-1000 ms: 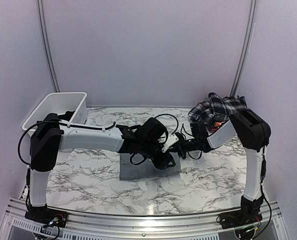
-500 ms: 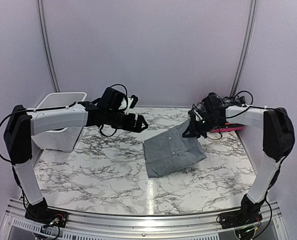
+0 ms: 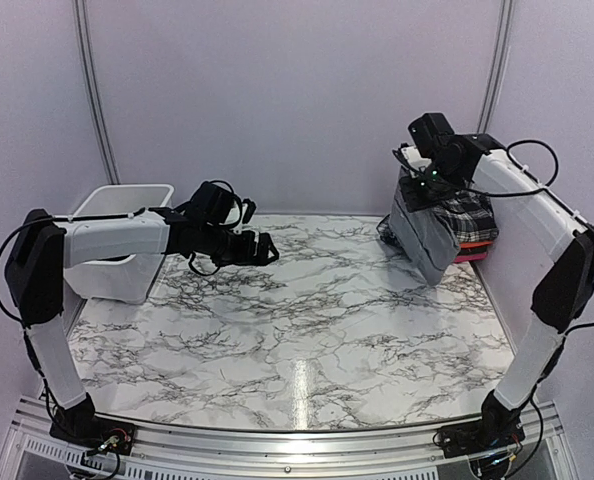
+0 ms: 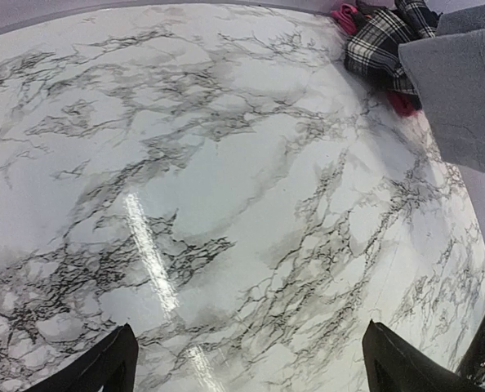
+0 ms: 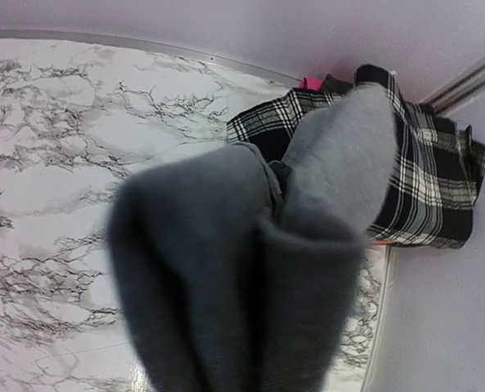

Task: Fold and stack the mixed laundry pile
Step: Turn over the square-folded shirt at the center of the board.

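My right gripper (image 3: 424, 183) is raised at the back right and shut on the folded grey shirt (image 3: 424, 232), which hangs from it above the stack. The shirt fills the right wrist view (image 5: 251, 269) and hides my fingers there. Under it lie the black-and-white plaid piece (image 3: 467, 218) and the red-pink piece (image 3: 474, 250); both also show in the left wrist view, plaid (image 4: 379, 45) and red-pink (image 4: 402, 102). My left gripper (image 3: 265, 249) is open and empty above the bare table, its fingertips (image 4: 112, 367) wide apart. The grey trousers and the black cloth are out of view.
A white basket (image 3: 117, 245) stands at the back left beside my left arm. The marble table (image 3: 297, 330) runs to a metal rail at the near edge. Walls close in the back and right side by the stack.
My right gripper has lifted the grey shirt off the table middle up over the plaid stack at back right. My left gripper has drawn back a little to the left.
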You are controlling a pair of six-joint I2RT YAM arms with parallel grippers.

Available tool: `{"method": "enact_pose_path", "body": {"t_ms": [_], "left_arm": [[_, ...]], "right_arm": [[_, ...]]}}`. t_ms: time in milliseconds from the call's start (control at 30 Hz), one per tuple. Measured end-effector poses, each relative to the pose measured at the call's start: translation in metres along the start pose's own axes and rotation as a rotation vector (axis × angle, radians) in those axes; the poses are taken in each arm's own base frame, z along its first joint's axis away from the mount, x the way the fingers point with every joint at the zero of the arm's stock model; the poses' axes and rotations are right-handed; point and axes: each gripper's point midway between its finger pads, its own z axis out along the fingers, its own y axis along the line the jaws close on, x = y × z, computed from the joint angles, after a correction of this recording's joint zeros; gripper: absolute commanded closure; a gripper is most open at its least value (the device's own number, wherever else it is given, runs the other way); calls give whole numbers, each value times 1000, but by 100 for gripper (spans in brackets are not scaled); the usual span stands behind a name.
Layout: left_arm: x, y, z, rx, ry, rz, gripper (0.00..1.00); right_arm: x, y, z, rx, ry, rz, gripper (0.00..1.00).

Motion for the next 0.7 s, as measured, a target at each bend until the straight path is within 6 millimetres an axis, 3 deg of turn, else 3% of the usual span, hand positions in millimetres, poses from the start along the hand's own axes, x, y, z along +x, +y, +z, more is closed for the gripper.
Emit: {"method": "enact_pose_path", "body": {"t_ms": [100, 200, 367, 467, 567, 633, 700], "left_arm": [[-5, 20, -4, -31, -12, -39, 1], [-7, 41, -11, -65, -23, -93, 1], [-6, 67, -27, -111, -46, -169, 1], [-2, 78, -39, -128, -57, -210, 1], [3, 84, -46, -135, -65, -247, 1], [9, 88, -49, -138, -62, -270, 1], [15, 91, -49, -135, -56, -291, 1]], "right_arm": [[-3, 31, 7, 52, 14, -135, 100], [18, 74, 37, 78, 94, -276, 100], [92, 174, 99, 33, 274, -517, 100], [139, 230, 115, -40, 355, -615, 98], [158, 274, 115, -150, 383, -629, 65], [156, 301, 108, -257, 376, -597, 41], [144, 323, 96, -380, 353, -548, 25]]}}
